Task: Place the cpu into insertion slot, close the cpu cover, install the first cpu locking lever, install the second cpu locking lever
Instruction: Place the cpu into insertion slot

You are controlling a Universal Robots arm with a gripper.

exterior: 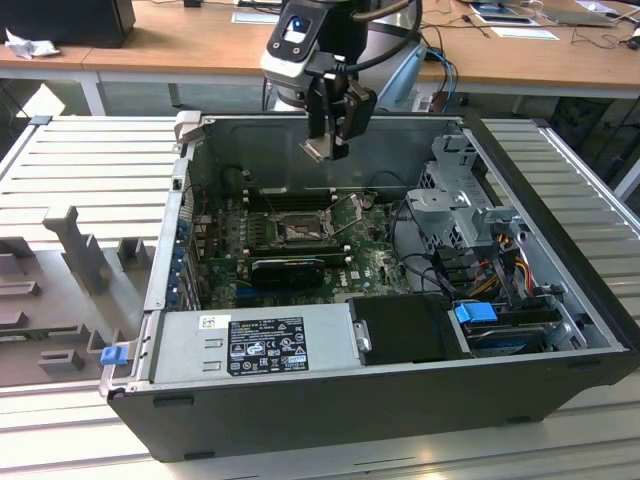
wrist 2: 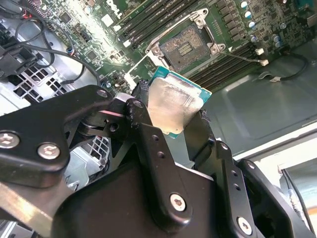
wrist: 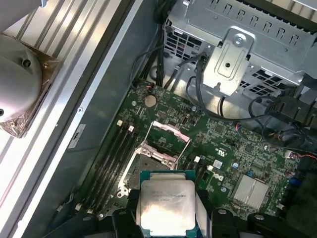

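Note:
My gripper [exterior: 328,148] hangs above the open computer case, shut on the cpu [exterior: 318,150], a small silver-topped square chip with a green edge. In both wrist views the cpu [wrist 2: 173,105] [wrist: 167,203] sits between the black fingers [wrist 2: 148,139], held by two opposite sides. The insertion slot [exterior: 300,232] lies below on the green board, well apart from the chip. Its contact field is bare [wrist 2: 184,45] [wrist: 151,163]. The cpu cover [wrist: 170,130] stands swung up at one side of the slot. A thin locking lever [exterior: 347,212] sticks up beside the slot.
A grey power-supply box [exterior: 255,340] fills the case's near side. A long black card [exterior: 290,268] lies just in front of the slot. The metal drive cage [exterior: 460,200] and cable bundles [exterior: 495,260] stand at the exterior view's right. Memory slots [wrist: 111,158] flank the socket.

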